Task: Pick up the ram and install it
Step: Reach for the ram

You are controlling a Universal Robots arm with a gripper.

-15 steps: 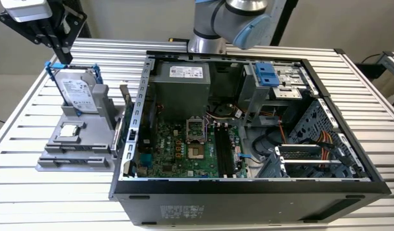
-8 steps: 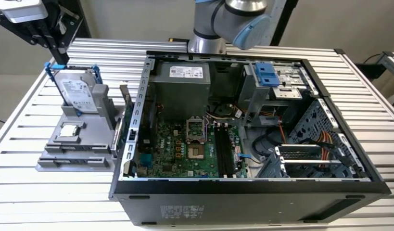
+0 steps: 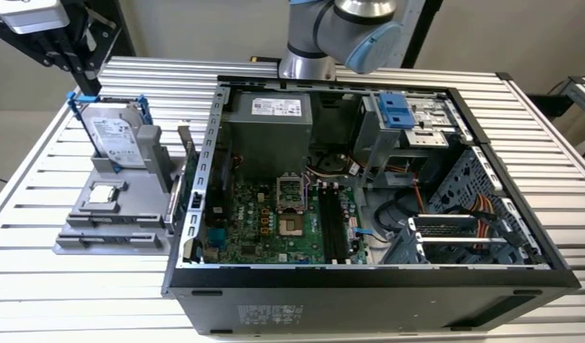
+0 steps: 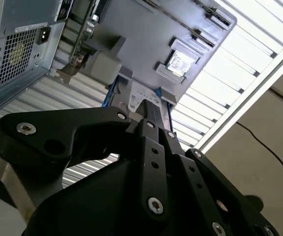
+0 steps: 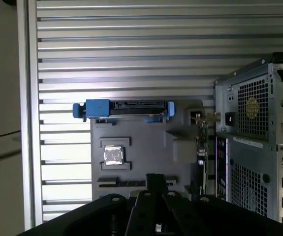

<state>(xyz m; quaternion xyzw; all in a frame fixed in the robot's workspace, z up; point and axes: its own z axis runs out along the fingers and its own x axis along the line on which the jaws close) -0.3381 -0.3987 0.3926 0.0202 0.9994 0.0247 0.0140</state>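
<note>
The ram (image 3: 186,153) sits in the long slots at the front edge of the grey holder (image 3: 111,232), in the left half of the exterior view, just beside the open case's (image 3: 368,286) outer wall. It is not in the jaws and not in the case. In the second wrist view it (image 4: 80,32) shows as a thin dark strip on the holder, near the top of the picture.

On the same holder the hard drive (image 3: 116,139) stands upright in its blue rails at the far end. The small silver chip (image 3: 103,191) lies flat in a recess nearer the frame's bottom.

The gripper (image 3: 89,90) hangs in the upper left of the exterior view, above the far end of the hard drive, well apart from the ram. In both wrist views the jaws look closed together, with nothing between them, and the black tips (image 4: 148,105) point down toward the drive's rails.

The case lies on its side across the middle and right of the exterior view. Its green board (image 3: 263,221) is exposed, with long dark slots (image 3: 332,225) just right of the board's centre. The power supply (image 3: 273,118) sits at the far end. Everything rests on a ribbed metal table (image 3: 44,286). The arm (image 3: 345,28) rises at the top centre of the exterior view
</note>
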